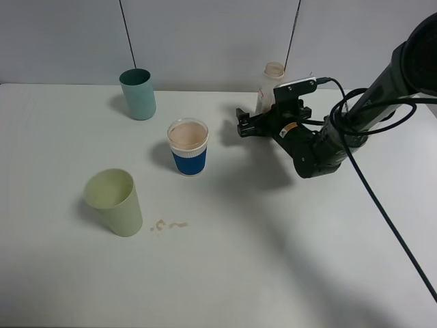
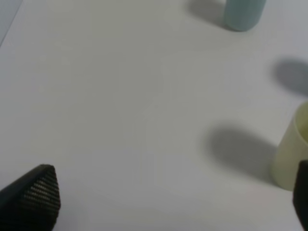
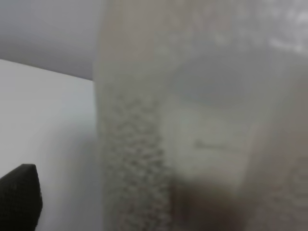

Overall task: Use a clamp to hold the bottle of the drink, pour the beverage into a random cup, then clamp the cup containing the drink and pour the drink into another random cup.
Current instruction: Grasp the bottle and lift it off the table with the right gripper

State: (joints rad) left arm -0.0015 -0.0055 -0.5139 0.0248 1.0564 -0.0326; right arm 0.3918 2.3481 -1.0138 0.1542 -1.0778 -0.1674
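The bottle stands upright in the upper right of the high view, just behind the right end effector. That end effector is released. In the right wrist view its one visible fingertip sits clear of the bottle's wall, with the blurred bottle filling the frame close in front. The bottle looks nearly drained. A darker patch low inside it may be leftover drink, but the blur leaves that unsure.

The blue-banded cup stands in the middle of the counter and holds a pale brown beverage up close to its clear ribbed rim, so the first pour looks done. The teal cup is at upper left, well apart from it, and its inside is too dark to show any contents. The pale green cup at lower left looks empty. A few brown drips lie on the counter just beside it.

The left end effector is also released and empty, with its tips spread to the two lower corners of its wrist view.

The filled cup is likely a thin plastic shell, so most of its weight is liquid. It will probably flex under a hard squeeze and slosh if jerked. The blue band at mid-height looks like the best place to grip, below the ribbed rim, with a light clench. It should be kept level until it is over the teal cup.
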